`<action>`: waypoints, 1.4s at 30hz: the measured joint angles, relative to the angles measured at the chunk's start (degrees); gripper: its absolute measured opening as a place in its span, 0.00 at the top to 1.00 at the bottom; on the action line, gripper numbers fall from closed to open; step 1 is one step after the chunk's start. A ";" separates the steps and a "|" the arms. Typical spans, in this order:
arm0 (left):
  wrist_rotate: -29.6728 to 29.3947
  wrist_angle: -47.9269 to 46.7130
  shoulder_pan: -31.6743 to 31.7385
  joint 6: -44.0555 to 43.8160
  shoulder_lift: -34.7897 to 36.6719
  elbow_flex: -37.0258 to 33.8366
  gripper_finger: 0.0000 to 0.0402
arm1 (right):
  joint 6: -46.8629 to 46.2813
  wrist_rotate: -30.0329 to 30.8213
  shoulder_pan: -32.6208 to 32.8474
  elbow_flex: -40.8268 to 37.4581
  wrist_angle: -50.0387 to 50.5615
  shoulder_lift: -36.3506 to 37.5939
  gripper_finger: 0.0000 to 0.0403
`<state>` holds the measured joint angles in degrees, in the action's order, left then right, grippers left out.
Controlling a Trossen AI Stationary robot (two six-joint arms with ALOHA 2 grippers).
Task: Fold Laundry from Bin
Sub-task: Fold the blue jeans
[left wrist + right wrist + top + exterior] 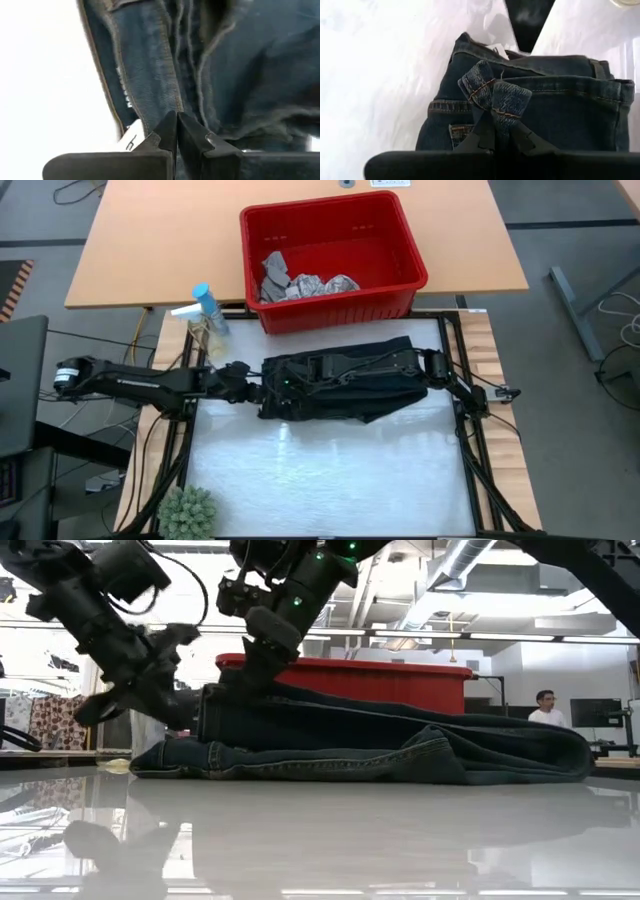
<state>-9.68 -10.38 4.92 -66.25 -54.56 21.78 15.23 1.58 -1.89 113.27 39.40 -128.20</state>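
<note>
The dark navy trousers (345,385) lie folded in several layers on the white table top, just in front of the red bin (335,280). A grey cloth (274,272) and a crumpled whitish-grey cloth (325,285) lie inside the bin. My left gripper (256,387) reaches in slanting down from the table's left and is shut at the trousers' left end (207,712). My right gripper (287,384) reaches across the trousers from the right and is shut on a bunched hem (494,95). My left gripper's shut fingertips (176,125) meet the trousers' stitched edge beside a white label (131,142), slanting down from the table's left. The tips hide whether cloth lies between them. The rest of the trousers lies on the table. My right gripper pinches a bunched hem with orange stitching (495,102) between its two fingers, slanting down from above. The hem stands just above the folded layers near the trousers' left end. The rest of the trousers lies on the table.
Two spray bottles (205,315) stand at the table's far left corner and a small green plant (188,515) at the near left. The bin stands close behind the trousers. A person (545,708) shows far off in the room. The white surface (330,470) stretches toward the near edge.
</note>
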 joint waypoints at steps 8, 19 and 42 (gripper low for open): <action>-6.95 -0.71 -8.67 4.93 6.91 -0.34 1.00 | 1.65 0.00 -0.90 -0.10 2.36 0.00 0.92; -13.10 12.20 -17.55 7.34 -8.21 -1.97 1.00 | 1.83 -0.19 -2.08 -0.11 2.56 0.02 0.92; -15.99 32.74 -17.78 7.03 -29.97 -2.86 1.00 | -0.66 13.46 -4.10 -0.20 -3.44 9.25 0.92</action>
<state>-25.67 22.36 -12.87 -59.22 -84.53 18.92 14.57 15.04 -5.99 113.08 35.95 -118.95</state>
